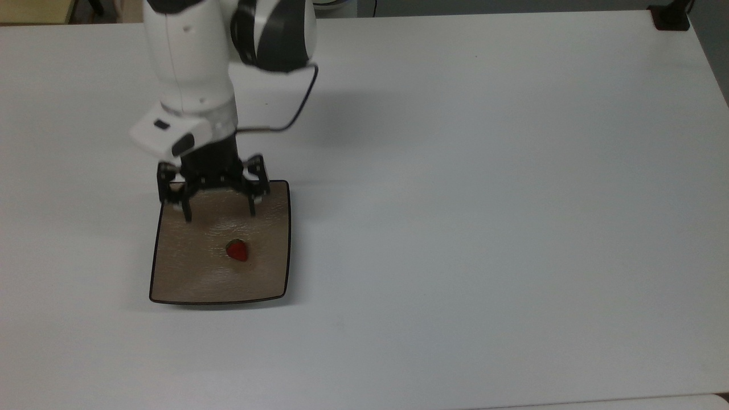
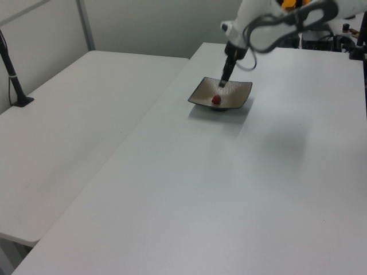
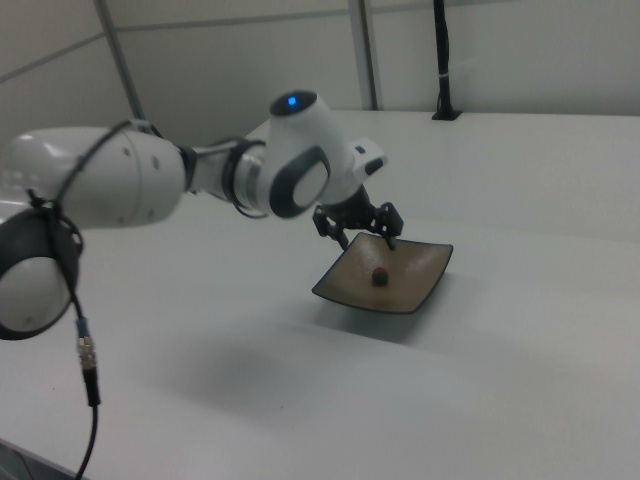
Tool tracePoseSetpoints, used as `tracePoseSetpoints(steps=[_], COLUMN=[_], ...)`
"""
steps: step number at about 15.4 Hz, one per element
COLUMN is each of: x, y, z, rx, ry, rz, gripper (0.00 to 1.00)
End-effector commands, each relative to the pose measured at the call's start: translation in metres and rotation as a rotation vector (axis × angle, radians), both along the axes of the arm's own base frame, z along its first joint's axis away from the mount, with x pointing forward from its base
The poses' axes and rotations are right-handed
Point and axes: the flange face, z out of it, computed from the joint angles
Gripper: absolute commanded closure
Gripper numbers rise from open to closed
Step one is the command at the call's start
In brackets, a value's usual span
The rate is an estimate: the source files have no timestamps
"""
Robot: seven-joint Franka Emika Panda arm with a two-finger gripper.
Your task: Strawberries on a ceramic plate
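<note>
- ceramic plate (image 1: 176,279) sits near the table's (image 1: 484,171) left edge in the top view, and the strawberry (image 1: 237,250) is lying around its middle
- claw (image 1: 219,215) hangs spread open and empty over the plate's far edge
- berry looks soft and light, so I'd pinch its sides gently
- loads of open table toward the top view's right

There was one strawberry (image 1: 237,250) below the gripper (image 1: 219,215), on one ceramic plate (image 1: 182,273); two tables (image 1: 484,199).
</note>
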Motion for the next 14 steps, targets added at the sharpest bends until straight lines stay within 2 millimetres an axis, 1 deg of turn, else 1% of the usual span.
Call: tracePoseSetpoints(steps=[1, 4, 5, 7, 8, 9, 10, 12, 14], x=[-0.057, -0.091, -0.101, -0.118, -0.125, -0.133, -0.139, -0.149, -0.154], y=[0.003, 0.01, 0.013, 0.021, 0.031, 0.037, 0.049, 0.07, 0.091], z=[0.077, 0.126, 0.14, 0.162, 0.171, 0.179, 0.184, 0.19, 0.195], rx=[0.046, 0.064, 0.071, 0.085, 0.09, 0.095, 0.098, 0.1, 0.1], ry=[0.164, 0.232, 0.244, 0.266, 0.272, 0.282, 0.294, 0.322, 0.319], rz=[-0.067, -0.118, -0.137, -0.194, -0.21, -0.233, -0.245, -0.269, -0.255], gripper=[0.0, 0.0, 0.0, 0.0, 0.0, 0.0, 0.0, 0.0, 0.0])
